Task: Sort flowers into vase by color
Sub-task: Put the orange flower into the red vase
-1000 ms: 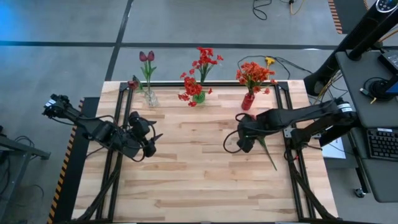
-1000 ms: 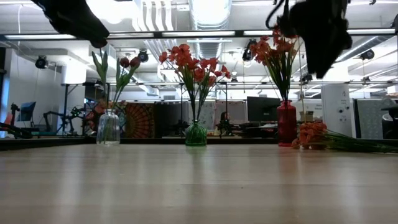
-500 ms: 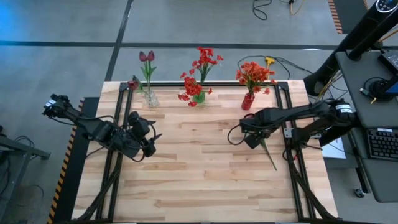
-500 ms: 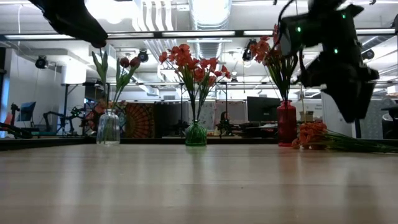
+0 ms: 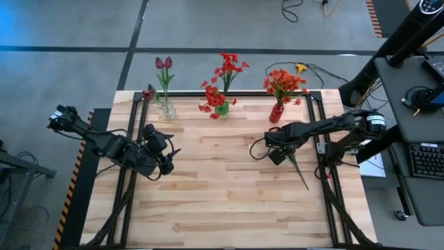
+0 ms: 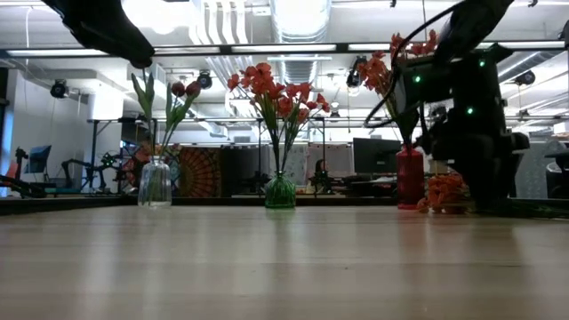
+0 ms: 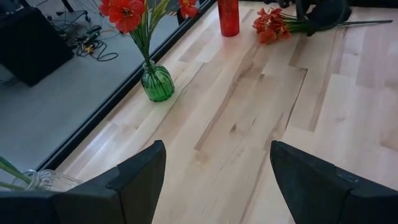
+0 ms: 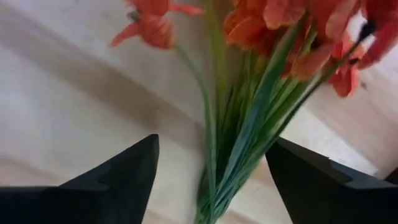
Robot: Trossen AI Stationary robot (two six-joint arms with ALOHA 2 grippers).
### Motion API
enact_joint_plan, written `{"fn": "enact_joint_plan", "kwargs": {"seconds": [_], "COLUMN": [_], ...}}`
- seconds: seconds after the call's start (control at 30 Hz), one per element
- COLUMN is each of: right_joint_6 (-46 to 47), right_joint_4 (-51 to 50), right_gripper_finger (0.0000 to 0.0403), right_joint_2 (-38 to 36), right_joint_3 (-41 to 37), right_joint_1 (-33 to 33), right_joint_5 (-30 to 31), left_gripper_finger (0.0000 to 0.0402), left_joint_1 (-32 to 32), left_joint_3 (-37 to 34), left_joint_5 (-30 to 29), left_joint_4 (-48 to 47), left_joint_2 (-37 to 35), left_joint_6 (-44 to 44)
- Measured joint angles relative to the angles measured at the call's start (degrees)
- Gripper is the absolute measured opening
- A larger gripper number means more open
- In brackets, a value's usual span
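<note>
An orange flower bunch (image 5: 293,158) lies flat on the wooden table (image 5: 222,201), at about 3 o'clock from the middle of the table top. Its orange blooms (image 7: 268,22) point toward the red vase (image 5: 276,112) at the far edge, and its thin green stems (image 8: 239,155) run back toward the near side. The right gripper (image 5: 275,150) is low over the bunch with its two fingers spread wide, one on each side of the stems, and it is not squeezing anything yet. The left gripper (image 5: 166,158) waits at about 9 o'clock, also wide open with nothing in it. The green vase (image 5: 221,107) at 12 o'clock holds red flowers, and the clear vase (image 5: 168,110) at about 11 o'clock holds dark tulips. The bunch looks very light. The stems look thin, bendy and a bit smooth, so they may slip or droop. The blooms look soft and easy to squash. A good place to hold seems to be the stems, just below the blooms, where they are packed close together.
</note>
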Motion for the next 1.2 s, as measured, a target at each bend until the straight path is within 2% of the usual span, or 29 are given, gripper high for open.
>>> {"fn": "enact_joint_plan", "kwargs": {"seconds": [0.13, 0.3, 0.53, 0.7, 0.83, 1.0, 1.1, 1.2], "right_joint_6": [-0.3, -0.3, -0.3, -0.3, -1.3, -3.6, -6.6, -12.5], "right_joint_4": [0.8, 1.3, 1.0, -1.4, -3.7, -1.3, 6.2, 18.8], "right_gripper_finger": [0.0254, 0.0189, 0.0086, 0.0033, 0.0016, 0.0018, 0.0019, 0.0019], "right_joint_2": [3.1, 4.6, 3.4, 1.3, -1.6, -5.9, -8.6, -11.4], "right_joint_3": [0.0, 0.2, -0.1, 0.8, 3.6, 8.9, 11.1, 11.1], "right_joint_1": [-0.7, -0.7, -0.7, -0.7, -0.5, 1.9, 3.5, 4.9], "right_joint_5": [1.3, 0.9, 1.4, 1.5, -1.6, -4.5, -4.0, -0.4], "left_gripper_finger": [0.027, 0.027, 0.027, 0.027, 0.027, 0.027, 0.027, 0.027], "left_joint_1": [0.0, 0.0, 0.0, 0.0, 0.0, 0.0, 0.0, 0.0], "left_joint_3": [0.0, 0.0, 0.0, 0.0, 0.0, 0.0, 0.0, 0.0], "left_joint_5": [0.0, 0.0, 0.0, 0.0, 0.0, 0.0, 0.0, 0.0], "left_joint_4": [0.0, 0.0, 0.0, 0.1, 0.1, 0.1, 0.1, 0.1], "left_joint_2": [0.0, 0.0, 0.0, 0.0, 0.0, 0.0, 0.0, 0.0], "left_joint_6": [0.2, 0.5, 1.0, 1.0, 1.0, 1.0, 1.0, 1.0]}}
